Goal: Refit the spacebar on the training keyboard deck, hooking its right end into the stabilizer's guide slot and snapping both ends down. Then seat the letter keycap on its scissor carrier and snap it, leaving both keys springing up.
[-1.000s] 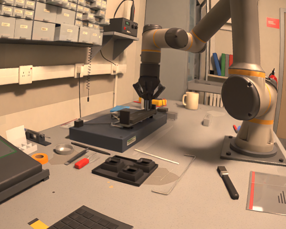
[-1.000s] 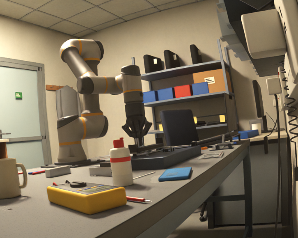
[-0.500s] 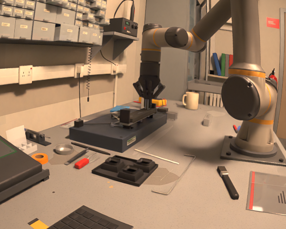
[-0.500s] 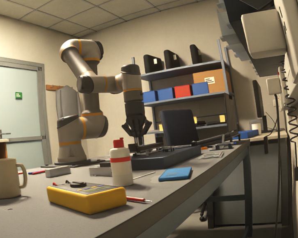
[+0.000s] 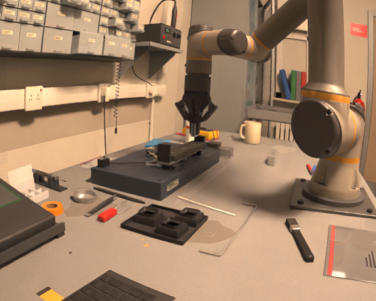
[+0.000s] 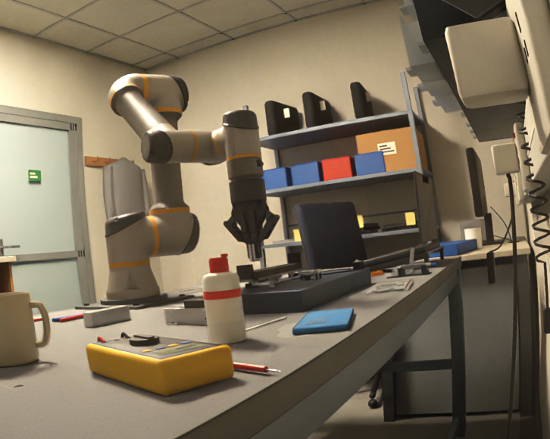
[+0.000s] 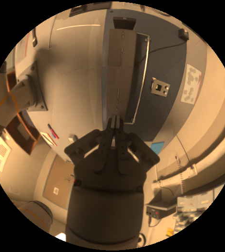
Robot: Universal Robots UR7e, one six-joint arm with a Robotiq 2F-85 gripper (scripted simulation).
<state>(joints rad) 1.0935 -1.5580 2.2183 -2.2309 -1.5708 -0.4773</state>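
Observation:
On the dark blue keyboard deck (image 5: 156,168) in the middle of the bench, the long dark spacebar (image 5: 185,149) lies along the deck's right side, and my gripper (image 5: 194,132) hangs just above its far end, closed and holding nothing. From the wrist camera the spacebar (image 7: 120,72) runs away from the fingertips (image 7: 115,120), with the stabilizer wire (image 7: 141,79) beside it. The scissor carrier (image 7: 160,88) sits bare on the deck. A small black cable block sits at the deck's left corner.
The black block (image 5: 164,152) at the spacebar's near end stands taller than the key. A black tray (image 5: 165,223), tweezers, a red-handled tool (image 5: 108,214) and a metal dish (image 5: 84,195) lie in front of the deck. A white bottle (image 6: 223,300), a yellow meter (image 6: 160,361) and a mug (image 5: 251,132) stand behind it.

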